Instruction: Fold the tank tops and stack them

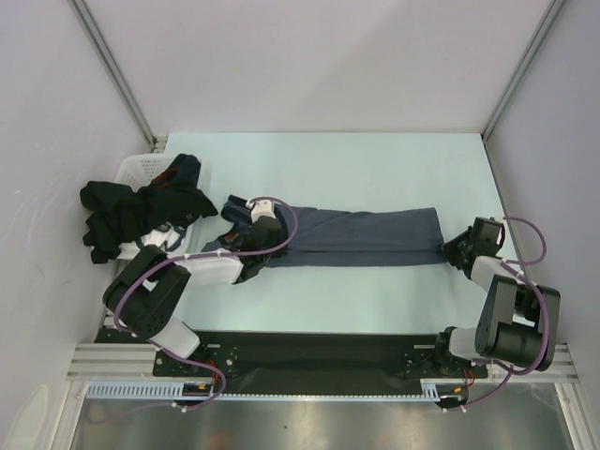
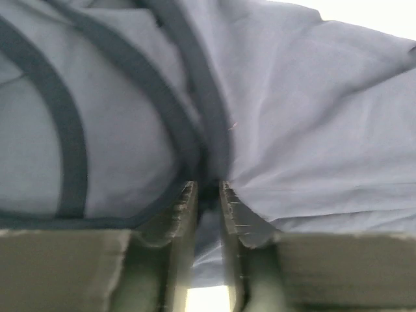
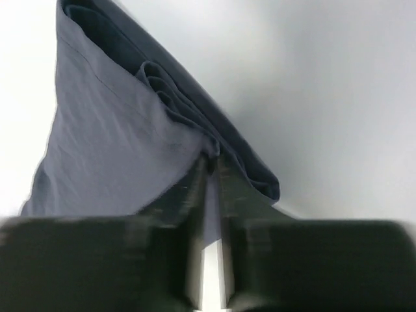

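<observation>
From top cam: blue-grey tank top lies as a long narrow strip across mid table, folded lengthwise, one arm at each end.

L arm: elbow pushed out to my left, forearm running low across to the strip's left end, wrist bent so the left gripper points away from the bases into the strap end. On the L wrist cam, its fingers stand a narrow slot apart. Dark trim and creases run into the tips and cloth is bunched in the slot. Can't tell if it's really clamped or just sitting there.

R arm: folded tight near its base, elbow out to the right, forearm angled up and inward. The right gripper is low at the strip's right end. Jaws are nearly pressed together, pinching the layered edge of the blue-grey top where its folds gather at the tips.

Black tank top hangs draped over the white basket at far left, well apart from both grippers.
</observation>
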Robot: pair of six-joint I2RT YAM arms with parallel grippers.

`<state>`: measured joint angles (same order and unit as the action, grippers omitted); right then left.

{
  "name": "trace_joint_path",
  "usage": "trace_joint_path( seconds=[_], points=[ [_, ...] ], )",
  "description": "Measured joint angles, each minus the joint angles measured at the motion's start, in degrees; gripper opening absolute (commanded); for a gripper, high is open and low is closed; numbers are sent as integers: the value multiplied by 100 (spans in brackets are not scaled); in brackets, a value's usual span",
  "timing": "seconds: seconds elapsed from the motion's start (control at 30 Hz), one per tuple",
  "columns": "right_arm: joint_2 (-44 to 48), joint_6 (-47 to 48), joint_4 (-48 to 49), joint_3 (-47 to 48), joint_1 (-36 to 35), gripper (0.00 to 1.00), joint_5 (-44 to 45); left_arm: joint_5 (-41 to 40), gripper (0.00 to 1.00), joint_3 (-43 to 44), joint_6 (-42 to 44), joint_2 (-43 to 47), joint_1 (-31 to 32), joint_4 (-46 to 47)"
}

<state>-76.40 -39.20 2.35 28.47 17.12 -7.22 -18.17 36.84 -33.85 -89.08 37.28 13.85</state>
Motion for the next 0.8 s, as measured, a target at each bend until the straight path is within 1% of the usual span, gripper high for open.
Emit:
trace_joint_path(
  seconds=[0.03,0.07,0.13,0.17,0.2,0.27,0.33,0.4,0.47,0.57,0.7,0.8],
  points=[
    [-4,-24,-4,-2,2,36,42,-39,44,-11,-48,0,0,-31],
    [-4,-31,7,-2,11,38,85,-83,59,-22,-94,0,0,-59],
    [0,-22,13,-2,33,39,170,-144,66,-46,-168,0,4,-94],
    [22,-22,2,-2,39,39,203,-184,71,-57,-192,2,11,-116],
    [76,-22,-26,-2,48,40,236,-214,73,-70,-199,15,13,-127],
    [293,-11,-83,-2,48,48,302,-267,77,-90,-219,109,31,-205],
    [623,42,-129,0,28,59,378,-282,79,-90,-210,295,37,-365],
    [866,131,-166,50,-44,61,487,-317,85,-87,-210,533,42,-516],
    [920,229,-273,195,-192,61,621,-345,100,-85,-203,833,44,-719],
    [660,415,-393,560,-481,60,737,-396,100,-81,-227,1283,48,-1040],
    [-170,544,-468,1161,-632,60,763,-426,100,-201,-380,1965,48,-1471],
    [-769,564,-470,1419,-640,59,800,-428,100,-542,-721,2503,48,-1742]
  ],
)
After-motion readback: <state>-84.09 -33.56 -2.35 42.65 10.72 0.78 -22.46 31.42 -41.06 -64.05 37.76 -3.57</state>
